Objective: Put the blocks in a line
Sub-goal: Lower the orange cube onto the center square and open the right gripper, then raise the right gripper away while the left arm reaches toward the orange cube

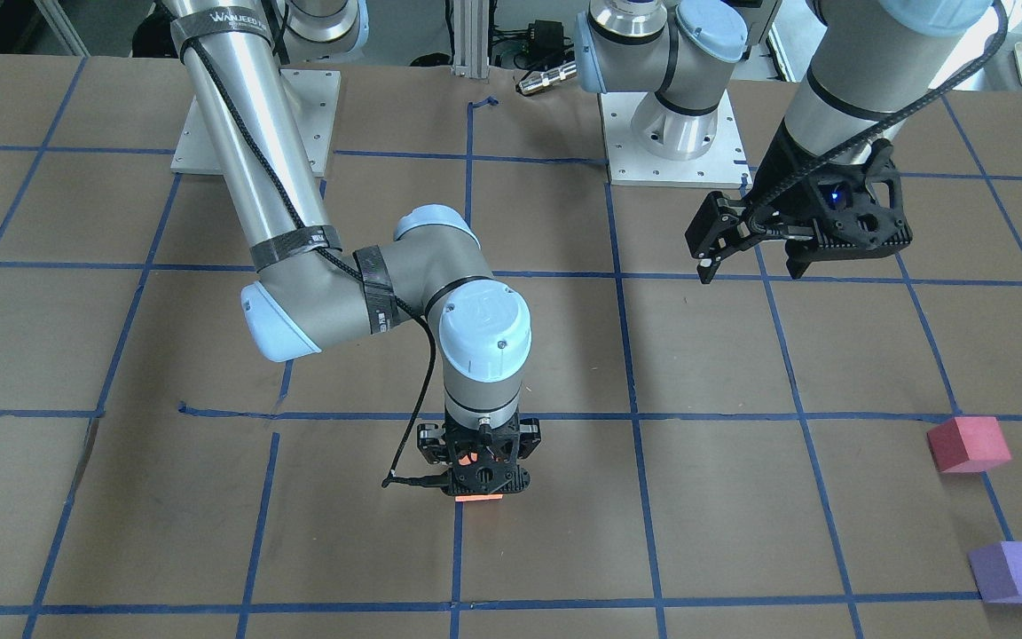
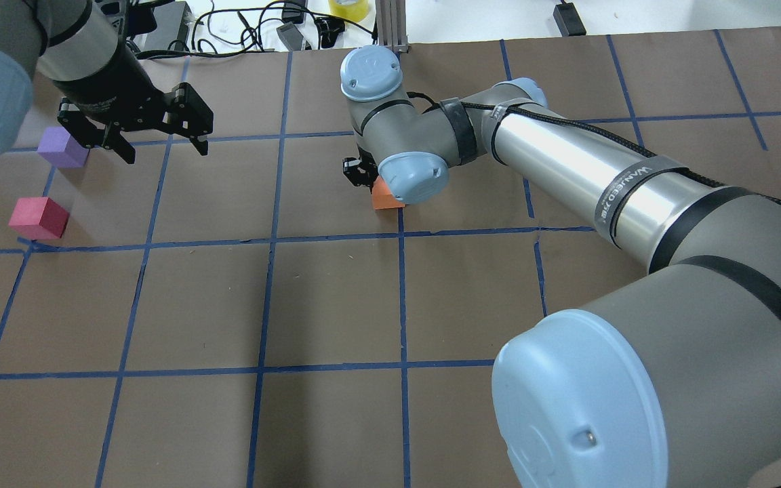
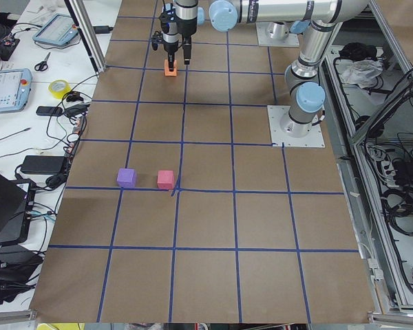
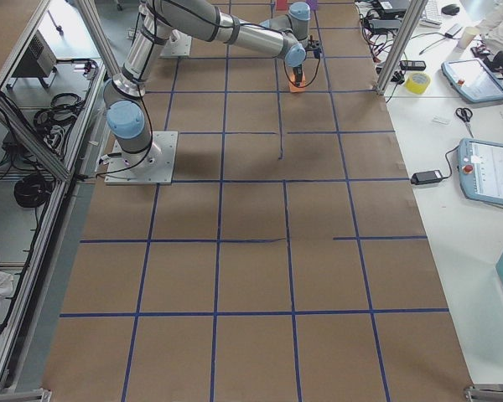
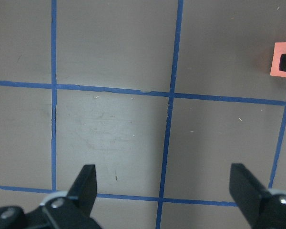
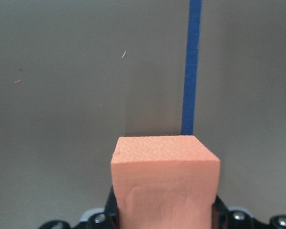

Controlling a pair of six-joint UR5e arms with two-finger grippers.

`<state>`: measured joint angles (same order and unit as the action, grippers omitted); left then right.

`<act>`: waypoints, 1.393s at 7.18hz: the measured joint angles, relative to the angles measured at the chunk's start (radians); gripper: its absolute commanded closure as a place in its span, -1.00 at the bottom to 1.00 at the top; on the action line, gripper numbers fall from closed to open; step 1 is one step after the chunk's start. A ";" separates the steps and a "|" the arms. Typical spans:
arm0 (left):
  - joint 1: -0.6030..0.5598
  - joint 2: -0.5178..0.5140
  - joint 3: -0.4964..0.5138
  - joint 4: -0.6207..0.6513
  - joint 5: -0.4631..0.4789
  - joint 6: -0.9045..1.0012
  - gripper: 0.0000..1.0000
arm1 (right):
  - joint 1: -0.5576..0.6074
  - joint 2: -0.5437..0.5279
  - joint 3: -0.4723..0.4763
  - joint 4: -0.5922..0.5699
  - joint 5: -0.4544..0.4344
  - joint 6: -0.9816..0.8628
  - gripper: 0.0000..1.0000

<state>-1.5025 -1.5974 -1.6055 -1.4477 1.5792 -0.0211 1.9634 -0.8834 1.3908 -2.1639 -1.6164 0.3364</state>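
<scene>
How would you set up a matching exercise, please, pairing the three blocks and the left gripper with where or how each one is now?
Things:
1. orange block
2. pinkish-red block
3. purple block
4. left gripper

States:
A. open and empty, above bare table
B. held in the right gripper
C. free on the table, the farther of the two free blocks from the robot's base
D. free on the table, the nearer of the two free blocks to the robot's base

Pairs: 1-B, 2-D, 3-C, 4-A
</scene>
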 measured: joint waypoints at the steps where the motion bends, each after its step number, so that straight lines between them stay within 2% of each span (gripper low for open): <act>1: 0.000 0.001 -0.010 0.016 0.018 0.002 -1.00 | 0.004 -0.002 0.000 0.000 0.002 0.000 0.41; 2: 0.001 -0.002 -0.014 0.032 0.049 0.003 -1.00 | 0.010 -0.003 0.000 0.000 0.003 0.001 0.41; 3: 0.000 -0.007 -0.016 0.040 0.068 0.000 -1.00 | 0.014 -0.003 0.001 0.000 0.004 0.002 0.04; 4: -0.001 -0.011 -0.016 0.044 0.073 -0.003 -1.00 | 0.015 -0.003 0.003 0.001 0.004 0.003 -0.68; 5: -0.002 -0.015 -0.015 0.046 0.074 -0.002 -1.00 | 0.015 -0.001 0.006 0.001 0.004 0.002 -1.00; 8: -0.001 -0.026 -0.012 0.056 0.073 0.003 -1.00 | 0.005 -0.015 0.010 -0.001 0.005 -0.017 -1.00; 10: 0.000 -0.041 -0.005 0.072 0.061 -0.003 -1.00 | -0.059 -0.098 0.000 0.031 0.037 -0.066 -1.00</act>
<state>-1.5029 -1.6379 -1.6107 -1.3758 1.6404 -0.0244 1.9041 -0.9812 1.3912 -2.1329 -1.5790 0.2700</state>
